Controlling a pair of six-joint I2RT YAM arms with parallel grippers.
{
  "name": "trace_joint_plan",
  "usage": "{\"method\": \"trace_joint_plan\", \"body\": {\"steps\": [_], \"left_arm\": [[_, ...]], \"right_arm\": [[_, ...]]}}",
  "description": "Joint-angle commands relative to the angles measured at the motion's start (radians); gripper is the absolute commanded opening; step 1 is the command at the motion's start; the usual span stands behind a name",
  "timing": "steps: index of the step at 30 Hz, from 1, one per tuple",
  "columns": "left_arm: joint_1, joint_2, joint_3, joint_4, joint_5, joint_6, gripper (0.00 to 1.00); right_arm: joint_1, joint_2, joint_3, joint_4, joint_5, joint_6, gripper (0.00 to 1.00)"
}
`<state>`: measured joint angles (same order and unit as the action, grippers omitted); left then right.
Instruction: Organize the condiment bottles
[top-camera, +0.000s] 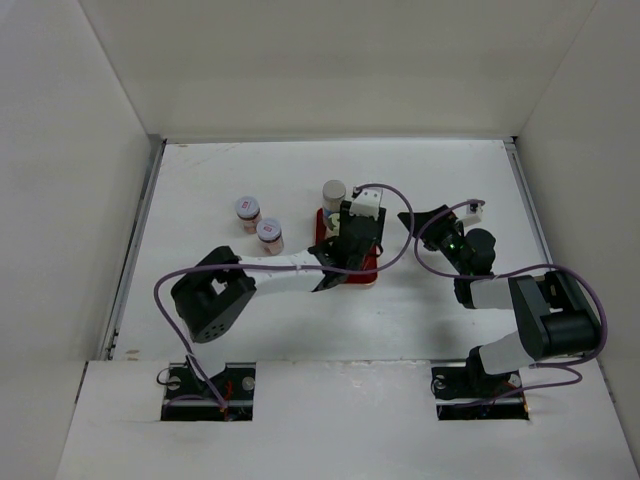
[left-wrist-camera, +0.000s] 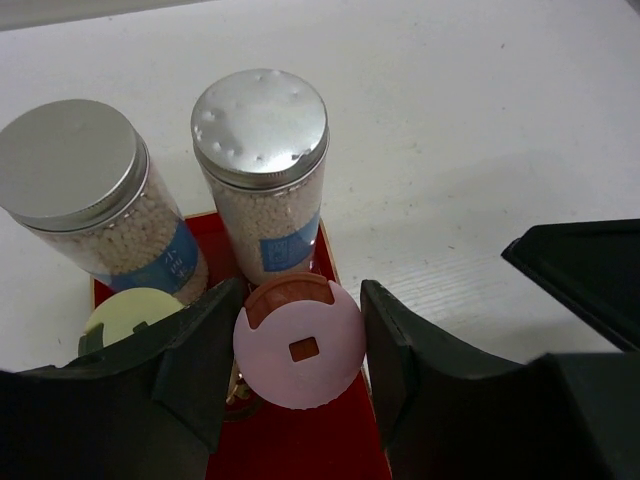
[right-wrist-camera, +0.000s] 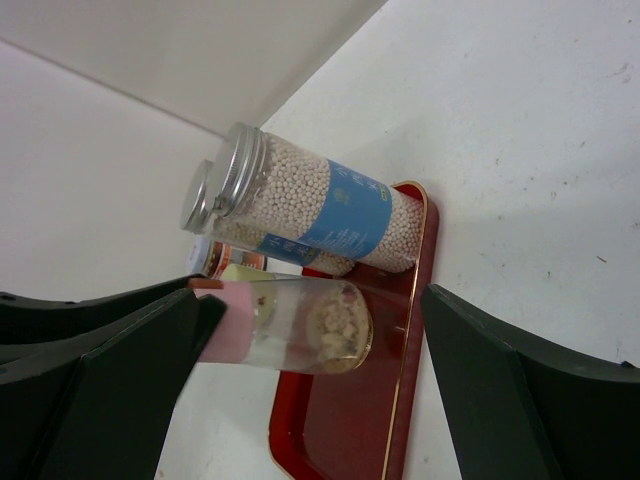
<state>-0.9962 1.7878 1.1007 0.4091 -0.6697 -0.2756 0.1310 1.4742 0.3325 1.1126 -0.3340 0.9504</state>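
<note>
Hands: your left hand (left-wrist-camera: 300, 300) is clamped on the pink-lidded jar (left-wrist-camera: 300, 345) at the red tray (left-wrist-camera: 290, 445), beside two silver-capped jars (left-wrist-camera: 260, 115); your right hand (right-wrist-camera: 315, 305) is spread wide, just right of tray.

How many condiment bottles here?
6: two silver-capped and one yellow-lidded on the red tray, one pink-lidded in the left claw, two jars on the table left of the tray.

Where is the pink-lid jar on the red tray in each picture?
Top external: not visible; the left gripper over the red tray covers it.
Left wrist: pink-lid jar at bottom centre, between the gripper's fingers.
Right wrist: left of centre, just below the two silver-capped jars.
Shared landmark: the red tray, seen in all three.
</note>
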Motion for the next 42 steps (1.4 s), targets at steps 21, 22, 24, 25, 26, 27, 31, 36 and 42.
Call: {"method": "trace_joint_plan", "body": {"steps": [21, 22, 24, 25, 26, 27, 31, 36, 42], "left_arm": [[-0.011, -0.362, -0.178, 0.070, -0.017, 0.010, 0.81], [-0.005, -0.414, -0.217, 0.056, -0.028, 0.006, 0.81], [0.029, -0.519, -0.289, -0.001, -0.066, -0.010, 0.81], [0.041, -0.551, -0.312, -0.033, -0.080, -0.019, 0.82], [0.081, -0.598, -0.343, -0.093, -0.082, -0.037, 0.82], [0.109, -0.619, -0.357, -0.128, -0.077, -0.054, 0.82], [0.285, -0.651, -0.407, -0.254, 0.050, -0.166, 0.79], [0.414, -0.547, -0.423, -0.216, 0.153, -0.214, 0.77], [0.437, -0.450, -0.427, -0.162, 0.052, -0.231, 0.75]], "right_arm": [[-0.006, -0.022, 0.013, 0.079, -0.016, 0.010, 1.00], [-0.006, -0.026, 0.013, 0.079, -0.017, 0.010, 1.00], [-0.003, -0.025, 0.011, 0.079, -0.011, 0.008, 1.00], [-0.004, -0.015, 0.014, 0.079, -0.014, 0.010, 1.00], [-0.003, -0.006, 0.019, 0.081, -0.017, 0.010, 1.00], [-0.001, -0.002, 0.022, 0.082, -0.017, 0.010, 1.00], [-0.001, 0.005, 0.023, 0.085, -0.017, 0.010, 1.00], [-0.001, 0.005, 0.020, 0.085, -0.017, 0.010, 1.00], [-0.001, 0.009, 0.026, 0.085, -0.020, 0.010, 1.00]]}}
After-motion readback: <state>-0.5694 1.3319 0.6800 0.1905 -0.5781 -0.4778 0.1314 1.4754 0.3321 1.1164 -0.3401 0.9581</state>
